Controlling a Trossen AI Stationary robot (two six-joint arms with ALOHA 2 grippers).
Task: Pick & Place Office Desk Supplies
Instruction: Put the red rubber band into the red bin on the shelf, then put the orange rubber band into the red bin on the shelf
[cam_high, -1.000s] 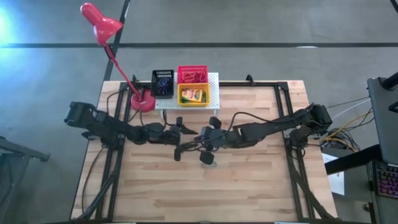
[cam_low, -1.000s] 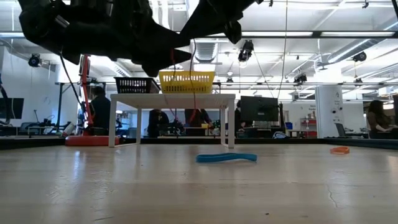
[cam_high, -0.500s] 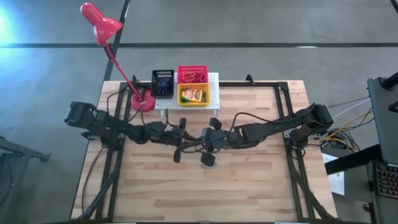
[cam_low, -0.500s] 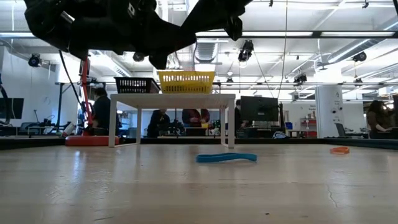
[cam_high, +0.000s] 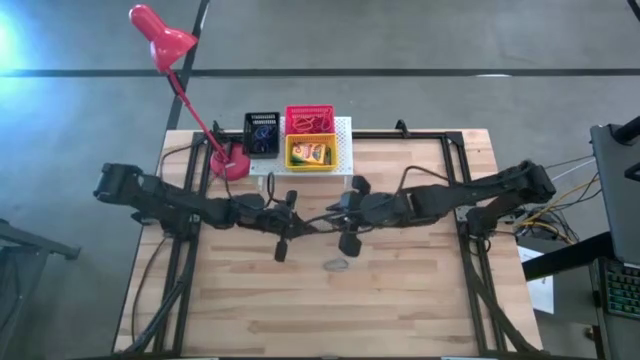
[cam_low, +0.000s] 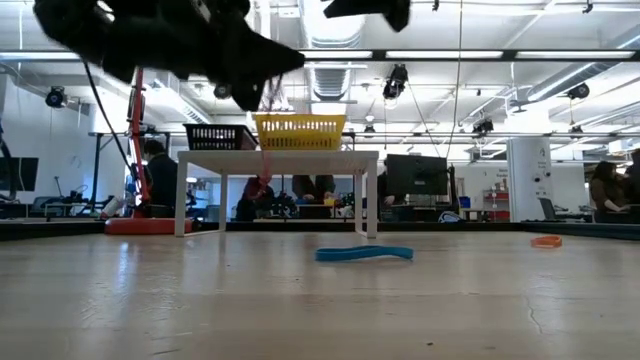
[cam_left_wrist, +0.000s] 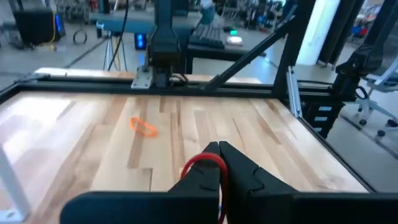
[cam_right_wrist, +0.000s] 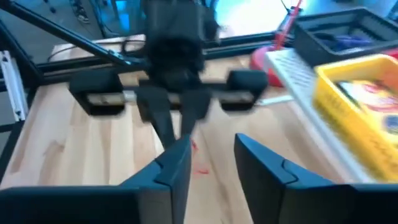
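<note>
Carrying a red rubber band (cam_left_wrist: 202, 167), pinched in my left gripper (cam_left_wrist: 219, 163).
Next comes the red basket (cam_high: 309, 120); my right gripper (cam_right_wrist: 211, 163) waits, jaws spread.

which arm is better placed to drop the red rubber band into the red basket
Left. The left gripper already has its jaws shut on the red rubber band. The right gripper is open and empty. Both sit about equally near the red basket.
</note>
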